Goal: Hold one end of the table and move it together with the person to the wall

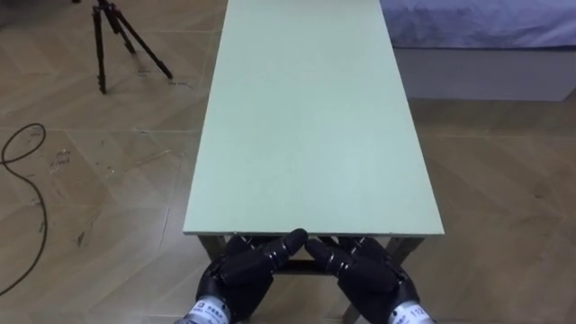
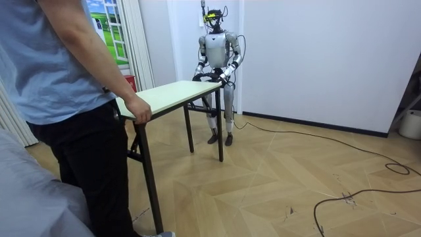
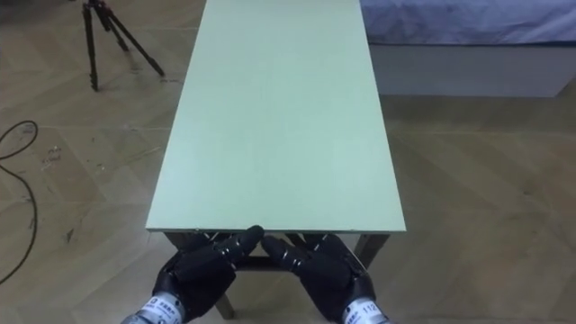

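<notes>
A long pale green table [image 1: 310, 117] with dark metal legs stretches away from me in the eye views. My left hand [image 1: 241, 274] and right hand [image 1: 369, 279] sit side by side just below its near short edge, reaching in under the top, which hides part of them. In the room view I stand at the far end of the table [image 2: 174, 92]. A person [image 2: 66, 85] stands at the near end with one hand [image 2: 139, 110] curled over the table's edge. The table looks level, with its legs down at the floor.
A black tripod [image 1: 108, 36] stands left of the table's far part. A dark cable [image 1: 22, 171] loops on the wooden floor at my left. A bed [image 1: 477, 27] lies beyond the table's far right corner. More cable [image 2: 355, 197] crosses the open floor.
</notes>
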Tool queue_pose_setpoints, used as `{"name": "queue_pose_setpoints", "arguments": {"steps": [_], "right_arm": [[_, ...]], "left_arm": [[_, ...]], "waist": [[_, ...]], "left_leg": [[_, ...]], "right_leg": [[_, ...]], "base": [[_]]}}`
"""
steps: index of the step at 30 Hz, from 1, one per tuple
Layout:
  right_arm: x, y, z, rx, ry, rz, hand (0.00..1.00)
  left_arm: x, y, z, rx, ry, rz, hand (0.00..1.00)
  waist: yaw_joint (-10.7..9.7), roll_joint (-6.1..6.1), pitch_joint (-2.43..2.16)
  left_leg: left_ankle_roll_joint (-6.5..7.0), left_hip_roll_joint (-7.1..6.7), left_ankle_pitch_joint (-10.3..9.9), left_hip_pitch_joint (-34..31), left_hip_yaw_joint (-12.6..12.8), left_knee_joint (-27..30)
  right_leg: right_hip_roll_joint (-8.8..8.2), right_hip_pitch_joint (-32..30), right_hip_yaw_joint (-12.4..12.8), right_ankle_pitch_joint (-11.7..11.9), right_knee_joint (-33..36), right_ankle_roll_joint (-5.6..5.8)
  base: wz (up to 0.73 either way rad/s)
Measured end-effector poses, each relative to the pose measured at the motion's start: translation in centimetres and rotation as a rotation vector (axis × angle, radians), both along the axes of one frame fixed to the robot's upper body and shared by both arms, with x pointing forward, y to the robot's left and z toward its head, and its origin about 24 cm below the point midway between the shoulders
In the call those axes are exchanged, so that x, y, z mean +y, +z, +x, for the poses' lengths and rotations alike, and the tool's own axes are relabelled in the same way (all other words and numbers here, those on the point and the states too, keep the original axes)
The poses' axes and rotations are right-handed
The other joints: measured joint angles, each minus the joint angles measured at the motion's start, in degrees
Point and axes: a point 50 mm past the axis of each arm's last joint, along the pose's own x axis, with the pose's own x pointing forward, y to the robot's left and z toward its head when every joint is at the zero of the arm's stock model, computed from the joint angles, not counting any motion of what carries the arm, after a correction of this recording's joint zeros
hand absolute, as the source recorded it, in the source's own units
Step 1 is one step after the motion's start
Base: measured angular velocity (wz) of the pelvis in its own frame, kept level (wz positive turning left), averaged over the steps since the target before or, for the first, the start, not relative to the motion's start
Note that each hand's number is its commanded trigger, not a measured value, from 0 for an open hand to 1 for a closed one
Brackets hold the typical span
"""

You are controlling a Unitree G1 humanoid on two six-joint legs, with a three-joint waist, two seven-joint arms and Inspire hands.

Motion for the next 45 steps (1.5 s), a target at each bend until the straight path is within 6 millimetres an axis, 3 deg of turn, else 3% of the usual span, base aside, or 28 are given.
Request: {"name": "queue_pose_setpoints", "arguments": {"steps": [13, 20, 25, 33, 45], "right_arm": [[0.15, 0.05, -0.02, 0.019, -0.048, 0.086, 0.0], [0.17, -0.01, -0.38, 0.052, -0.124, 0.213, 0.0], [0.06, 0.04, -0.4, 0.071, -0.179, 0.292, 0.0], [0.02, 0.13, -0.46, 0.102, -0.268, 0.446, 0.0], [-0.24, 0.36, -0.21, 0.112, -0.298, 0.445, 0.0]], "left_arm": [[-0.09, 0.15, 0.16, 0.021, 0.05, -0.083, 0.0], [-0.2, 0.24, 0.21, 0.028, 0.071, -0.126, 0.0], [-0.23, 0.29, 0.27, 0.03, 0.083, -0.143, 0.0], [0.5, 0.43, 0.44, 0.057, 0.155, -0.249, 0.0], [0.54, 0.38, 0.51, 0.076, 0.18, -0.251, 0.0]], "waist": [[-0.01, -0.07, 0.1], [1.54, -0.74, 0.45], [2.1, -0.94, 0.44], [3.07, -0.88, 0.43], [2.66, -0.05, 0.36]], "left_leg": [[0.0, 0.01, 0.0, 0.03, 0.08, -0.14], [0.01, 0.06, 0.0, 1.14, 0.91, -1.13], [0.01, 0.01, 0.0, 1.14, 1.21, -1.19], [0.01, 0.01, 0.0, 1.3, 1.25, -1.2], [0.1, -0.02, 0.06, 1.28, 1.24, -1.16]], "right_leg": [[0.03, -0.12, 0.22, 0.01, -0.02, 0.0], [0.16, 0.04, 0.96, 0.03, 0.04, 0.03], [0.13, 0.0, 1.18, 0.13, -0.02, 0.21], [0.23, -0.05, 1.71, 0.18, -0.01, 0.22], [0.24, 0.0, 1.75, 0.32, 0.0, 0.24]], "base": [[0.0], [-0.06], [-0.02], [-0.03], [0.0]]}}
